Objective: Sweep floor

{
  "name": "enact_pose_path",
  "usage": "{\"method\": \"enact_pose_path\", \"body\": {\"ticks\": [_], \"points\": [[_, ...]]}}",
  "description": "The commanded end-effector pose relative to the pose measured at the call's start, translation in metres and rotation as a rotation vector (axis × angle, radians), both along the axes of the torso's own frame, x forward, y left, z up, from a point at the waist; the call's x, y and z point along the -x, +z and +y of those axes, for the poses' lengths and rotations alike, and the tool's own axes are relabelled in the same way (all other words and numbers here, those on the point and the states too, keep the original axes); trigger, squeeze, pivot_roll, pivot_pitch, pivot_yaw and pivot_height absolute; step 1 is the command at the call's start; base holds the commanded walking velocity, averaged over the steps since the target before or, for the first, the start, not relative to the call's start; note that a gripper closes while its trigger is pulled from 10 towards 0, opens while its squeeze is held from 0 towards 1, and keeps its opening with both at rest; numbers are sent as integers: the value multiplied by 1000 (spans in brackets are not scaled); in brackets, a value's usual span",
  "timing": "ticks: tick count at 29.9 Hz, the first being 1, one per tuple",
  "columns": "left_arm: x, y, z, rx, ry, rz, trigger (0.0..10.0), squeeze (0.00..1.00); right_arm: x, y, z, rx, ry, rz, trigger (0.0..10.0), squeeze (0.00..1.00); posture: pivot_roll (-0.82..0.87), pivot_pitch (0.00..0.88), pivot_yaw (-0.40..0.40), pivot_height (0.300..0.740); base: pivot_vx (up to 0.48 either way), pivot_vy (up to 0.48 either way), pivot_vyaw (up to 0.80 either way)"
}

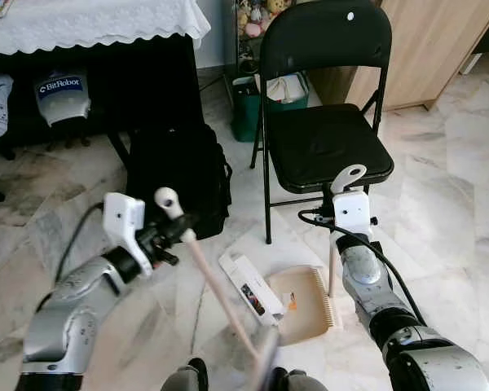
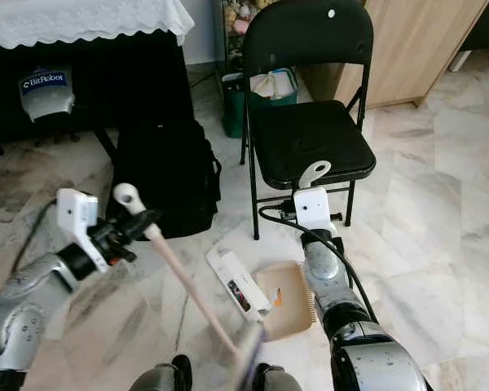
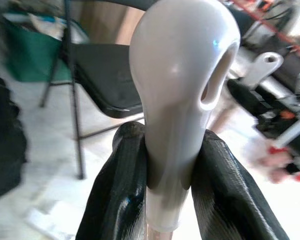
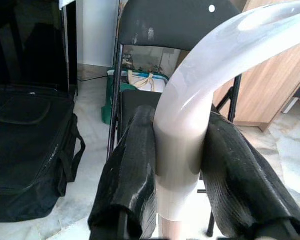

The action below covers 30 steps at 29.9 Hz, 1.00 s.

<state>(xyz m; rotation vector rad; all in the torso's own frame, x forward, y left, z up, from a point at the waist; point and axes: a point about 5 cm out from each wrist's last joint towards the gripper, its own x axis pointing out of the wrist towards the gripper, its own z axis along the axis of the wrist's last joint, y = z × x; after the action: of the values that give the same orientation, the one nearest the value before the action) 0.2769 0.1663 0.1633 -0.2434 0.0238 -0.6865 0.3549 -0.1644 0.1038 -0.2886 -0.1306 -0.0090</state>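
- The broom [image 1: 220,293] slants from its top end, clamped in the left gripper [image 1: 173,221], down to a blurred head cut off at the picture's lower edge.
- The right gripper [image 4: 177,165] clamps the dustpan [image 1: 303,303] handle upright; the pan lies on the marble floor [image 1: 448,204] before the black chair [image 1: 326,138].

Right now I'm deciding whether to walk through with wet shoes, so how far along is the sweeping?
Done: both tools are picked up. The left gripper is shut on the wooden broom handle with a grey cap; the right gripper is shut on the upright handle of the tan plastic dustpan, which rests on the marble floor. In hand: the broom angles down toward the pan. Left: a white flat carton lies beside the pan, not in it.
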Motion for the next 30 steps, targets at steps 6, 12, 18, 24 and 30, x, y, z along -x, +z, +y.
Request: {"method": "enact_pose_path", "body": {"ticks": [6,12,18,24,30], "points": [[3,8,3,-20,3,-37,10000,16,7,-16,-2,24,-3,74,10000,0,100,232,3,740,0,0,0],[-13,37,25,73,188,-161,10000,43,7,-16,-2,25,-3,75,10000,0,102,231,2,740,0,0,0],[-13,53,30,125,224,-219,10000,82,7,-16,-2,25,-1,76,10000,0,100,233,1,740,0,0,0],[-19,73,29,131,310,-324,10000,98,7,-17,-3,25,-3,77,10000,0,98,236,2,740,0,0,0],[-22,70,17,95,316,-355,10000,98,8,-17,-4,25,-6,75,10000,0,95,239,3,740,0,0,0]]}}
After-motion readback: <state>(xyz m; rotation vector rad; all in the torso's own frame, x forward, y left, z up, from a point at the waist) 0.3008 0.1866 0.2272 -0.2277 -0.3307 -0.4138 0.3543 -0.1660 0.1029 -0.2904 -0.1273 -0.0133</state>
